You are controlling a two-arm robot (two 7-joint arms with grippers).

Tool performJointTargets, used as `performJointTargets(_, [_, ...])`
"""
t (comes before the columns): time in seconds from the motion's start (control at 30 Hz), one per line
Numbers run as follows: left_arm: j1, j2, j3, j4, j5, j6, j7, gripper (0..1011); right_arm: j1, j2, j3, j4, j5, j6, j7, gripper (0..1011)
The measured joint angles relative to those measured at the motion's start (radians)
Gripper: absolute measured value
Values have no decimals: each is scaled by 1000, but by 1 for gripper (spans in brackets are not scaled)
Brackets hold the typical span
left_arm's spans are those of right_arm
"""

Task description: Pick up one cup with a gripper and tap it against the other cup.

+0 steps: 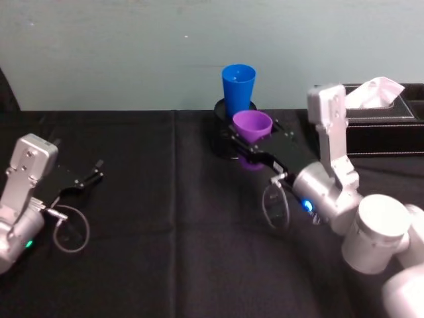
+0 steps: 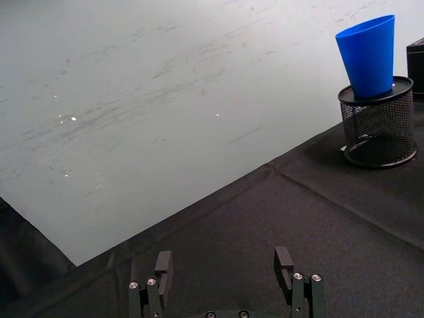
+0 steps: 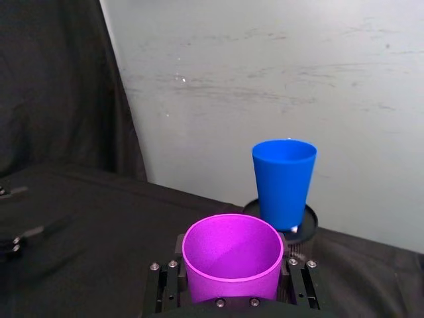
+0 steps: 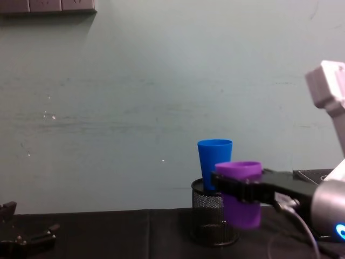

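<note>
Purple cup (image 3: 232, 255), clenched around its middle in the jaws of the right gripper (image 1: 258, 149), hangs just in front of the blue cup (image 1: 238, 89) and looks light, smooth and slippery, while the left gripper (image 2: 225, 278) rests with released jaws well apart from the blue cup.

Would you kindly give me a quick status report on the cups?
Right gripper shut on purple cup, held upright. Blue cup stands on mesh pen holder just behind, gap unclear. Left gripper open, idle at left.
</note>
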Motion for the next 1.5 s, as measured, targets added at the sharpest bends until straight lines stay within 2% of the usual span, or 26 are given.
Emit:
performJointTargets(0.17, [0,0,0,0,0,0,0,1000,-78,11,2,-34,-23,-63,-20,739])
performJointTargets(0.27, [0,0,0,0,0,0,0,1000,-99,7,2,-25,-35,-101,-26,738])
performJointTargets(0.37, [0,0,0,0,0,0,0,1000,-114,-7,2,15,-53,-158,-30,738])
performJointTargets(0.57, [0,0,0,0,0,0,0,1000,-114,-34,4,91,-69,-210,-30,739])
performJointTargets(0.87, [0,0,0,0,0,0,0,1000,-106,-57,13,152,-68,-226,-6,739])
performJointTargets(1.17, [0,0,0,0,0,0,0,1000,-106,-64,21,160,-74,-211,-9,938])
performJointTargets(1.23, [0,0,0,0,0,0,0,1000,-109,-64,21,151,-75,-207,-9,1003])
performJointTargets(1.33, [0,0,0,0,0,0,0,1000,-118,-64,25,122,-75,-201,-13,1003])
performJointTargets(1.5, [0,0,0,0,0,0,0,1000,-152,-59,32,22,-75,-183,-25,1003])
